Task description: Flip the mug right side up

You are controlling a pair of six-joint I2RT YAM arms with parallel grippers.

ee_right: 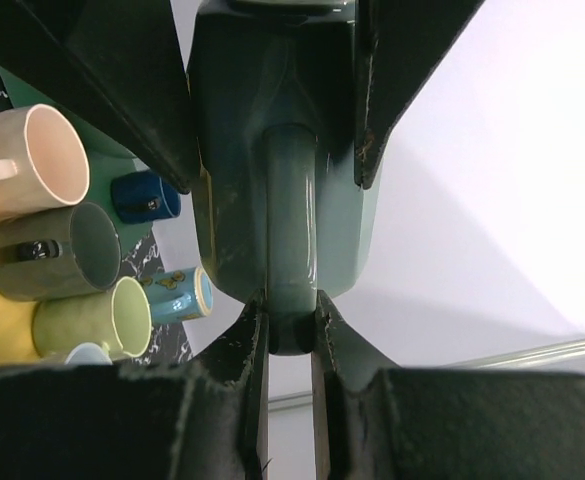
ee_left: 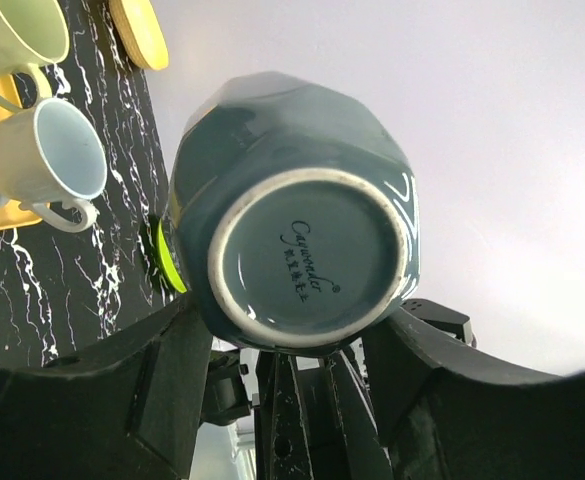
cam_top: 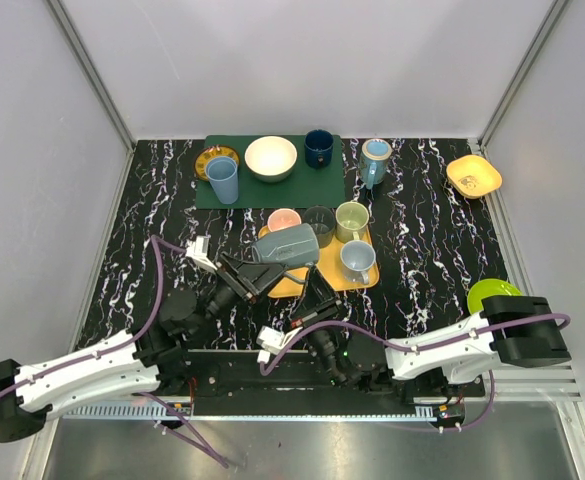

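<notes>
On black marbled table (cam_top: 422, 250): yellow tray (cam_top: 332, 272) at centre, carrying several upright cups (cam_top: 352, 220). Over tray's left end, dark grey-blue mug (cam_top: 287, 243) lying sideways, base toward left arm. Whether mug touches tray: cannot tell. Left hand (ee_left: 292, 345) clamped across mug body near base. Right hand (ee_right: 290, 335) pinched almost closed on handle (ee_right: 290, 230).

Glossy glazed ceramic mug (ee_left: 292, 200) (base ring (ee_left: 219, 275) unglazed).
</notes>
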